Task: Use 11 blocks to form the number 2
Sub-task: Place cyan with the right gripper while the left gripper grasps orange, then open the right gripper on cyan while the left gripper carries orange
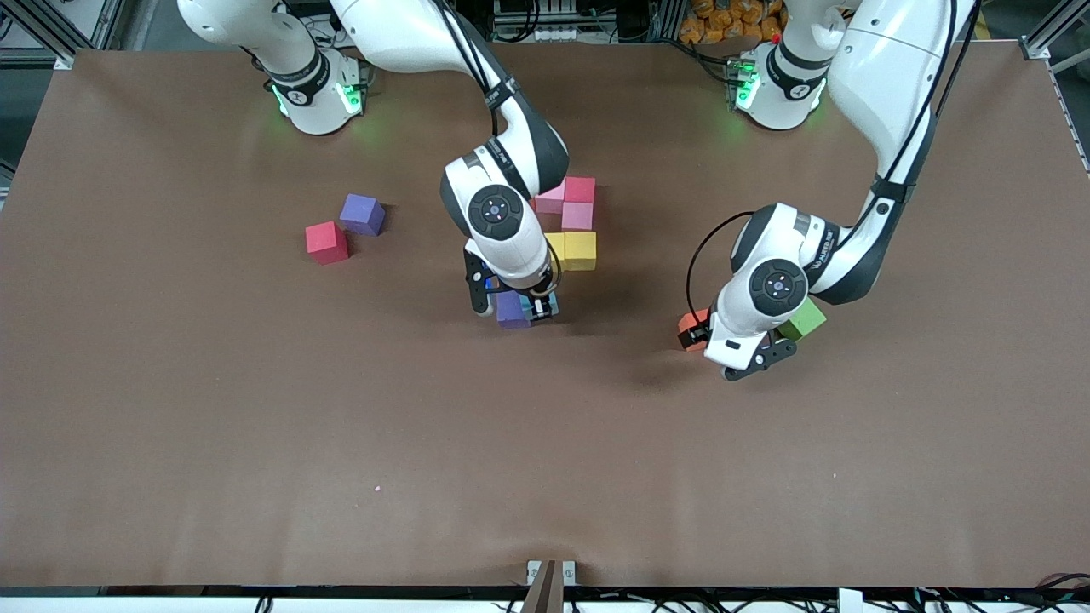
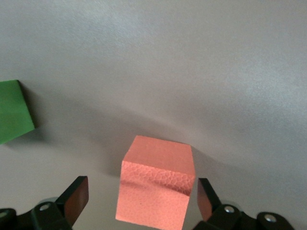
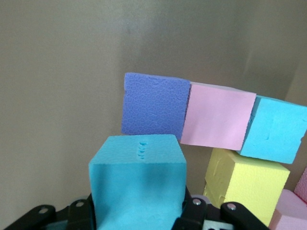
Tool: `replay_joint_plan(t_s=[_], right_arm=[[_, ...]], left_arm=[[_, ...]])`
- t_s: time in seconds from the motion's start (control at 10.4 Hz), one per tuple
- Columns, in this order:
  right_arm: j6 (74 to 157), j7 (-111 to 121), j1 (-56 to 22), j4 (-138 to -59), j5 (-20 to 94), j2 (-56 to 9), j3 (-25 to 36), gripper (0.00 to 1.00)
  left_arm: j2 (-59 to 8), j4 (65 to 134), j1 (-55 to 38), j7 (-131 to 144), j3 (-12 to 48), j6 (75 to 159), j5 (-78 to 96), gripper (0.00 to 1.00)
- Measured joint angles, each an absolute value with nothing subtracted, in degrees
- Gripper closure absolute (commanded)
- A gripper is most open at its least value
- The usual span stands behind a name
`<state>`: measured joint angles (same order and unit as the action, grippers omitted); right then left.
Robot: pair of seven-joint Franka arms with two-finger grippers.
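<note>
Light blue cube (image 3: 137, 184) sitting clamped in right gripper (image 1: 530, 308) jaws, hanging beside purple cube (image 3: 154, 104) at digit's row of purple, pink, blue. Left gripper (image 2: 139, 203) jaws spread wide, straddling orange cube (image 2: 157, 184) on tabletop (image 1: 255, 426).

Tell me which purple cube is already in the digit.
The purple cube beside the right pincer, flush against a pink cube; the other purple cube sits loose beside the red cube.
</note>
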<state>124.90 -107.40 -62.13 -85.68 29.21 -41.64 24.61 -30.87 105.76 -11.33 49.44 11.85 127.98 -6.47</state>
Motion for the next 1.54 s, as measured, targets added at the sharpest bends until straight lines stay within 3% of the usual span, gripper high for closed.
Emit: replay_joint_plan(t_s=[0.19,0.29,0.48,0.58,0.87,1.54], right_arm=[[125.0,-110.0,-62.0,-84.2,29.2,-42.6,24.6,0.53],[125.0,-111.1,-62.0,-83.3,29.2,-43.0,24.6,0.53],[125.0,-112.5,-62.0,-82.2,29.3,-44.2,24.2,0.53],[125.0,-113.4,-62.0,-81.7,29.3,-45.3,23.9,0.53],[125.2,-115.6,-62.1,-79.7,29.3,-48.6,23.5,0.53],[125.1,-115.8,-62.2,-79.1,29.2,-51.0,23.3,0.53]], left_arm=[[-31.8,105.8,-11.8,49.4,11.9,128.5,-6.5,0.0],[-32.3,105.9,-11.9,49.4,11.9,128.5,-6.5,0.12],[-32.9,105.9,-11.9,49.4,12.0,128.6,-6.5,0.22],[-33.0,105.9,-11.9,49.4,12.1,128.7,-6.5,0.33],[-33.1,105.8,-12.1,49.5,12.4,128.8,-6.5,0.51],[-34.6,103.4,-13.3,60.6,12.7,129.2,0.6,0.57]])
